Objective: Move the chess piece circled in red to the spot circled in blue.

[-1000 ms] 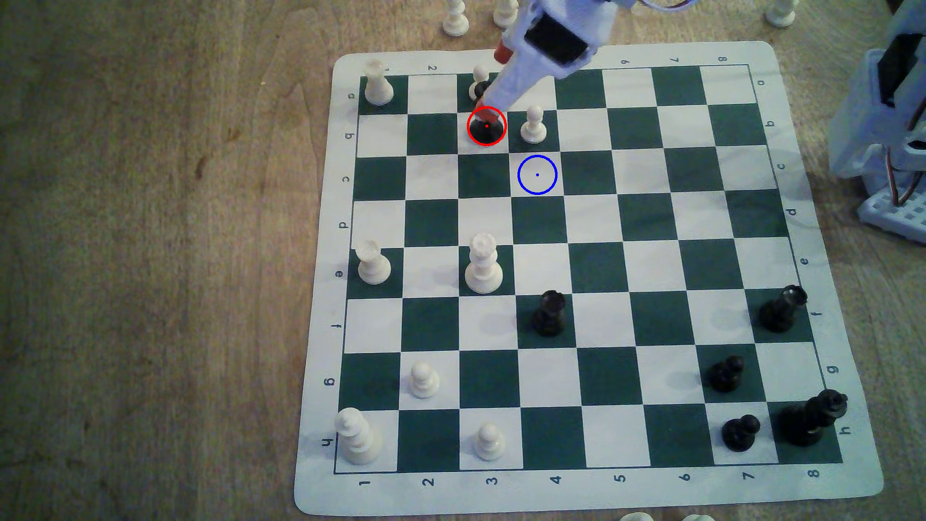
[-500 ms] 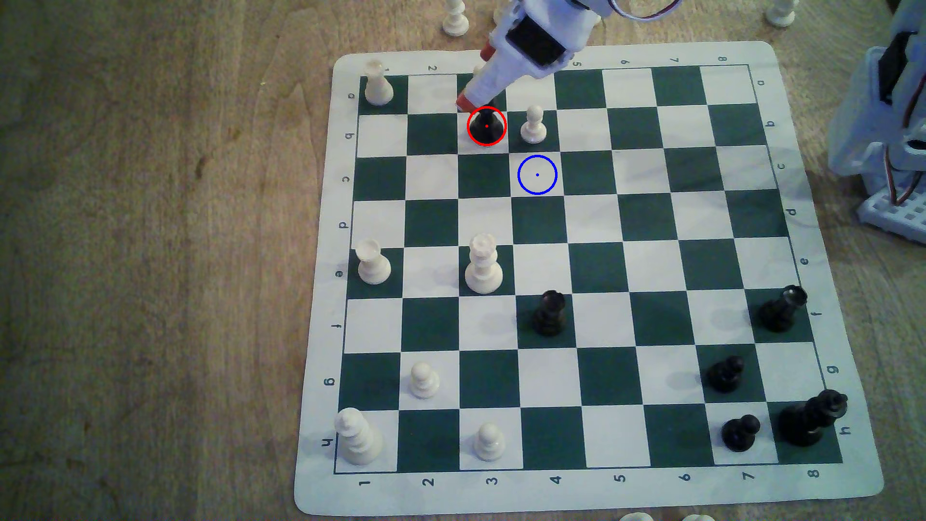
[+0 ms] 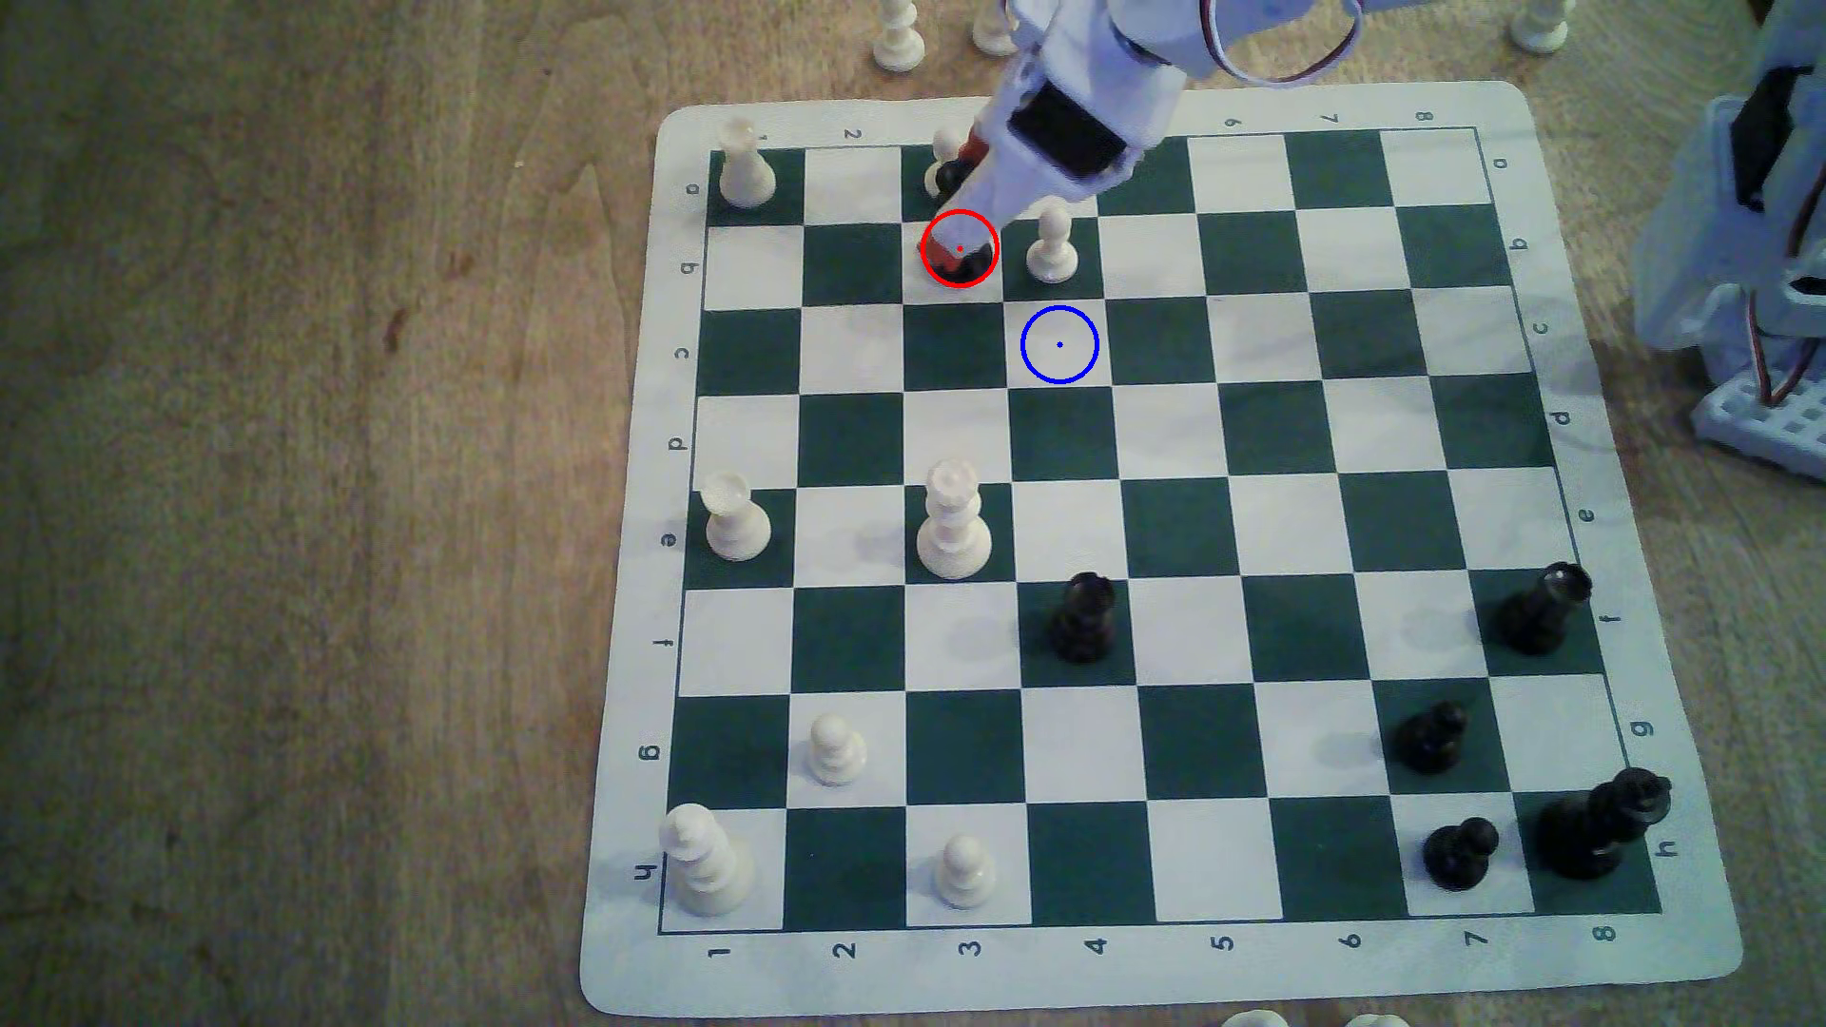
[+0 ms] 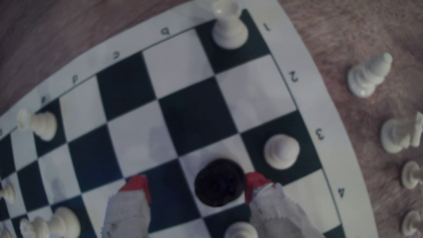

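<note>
Exterior view, piece: the chess piece circled in red (image 3: 973,263) is standing on a white square near the board's far edge, mostly hidden under your gripper (image 3: 951,255).
Exterior view, target: the spot circled in blue (image 3: 1059,345) is lying one square diagonally nearer the camera, toward this view's right, bare.
Exterior view, hazard: a white pawn (image 3: 1051,247) is standing on the square just right of the piece, so you are working in a tight gap.
Wrist view, jaws: you are holding the jaws wide, straddling the chess piece (image 4: 218,182); one red-tipped finger (image 4: 256,185) is just beside it, the other (image 4: 137,186) well apart.
Wrist view, advice: you are off-centre, so be shifting until the piece sits midway, then be closing slowly on its neck, keeping clear of the second white pawn (image 4: 281,151) nearby.
</note>
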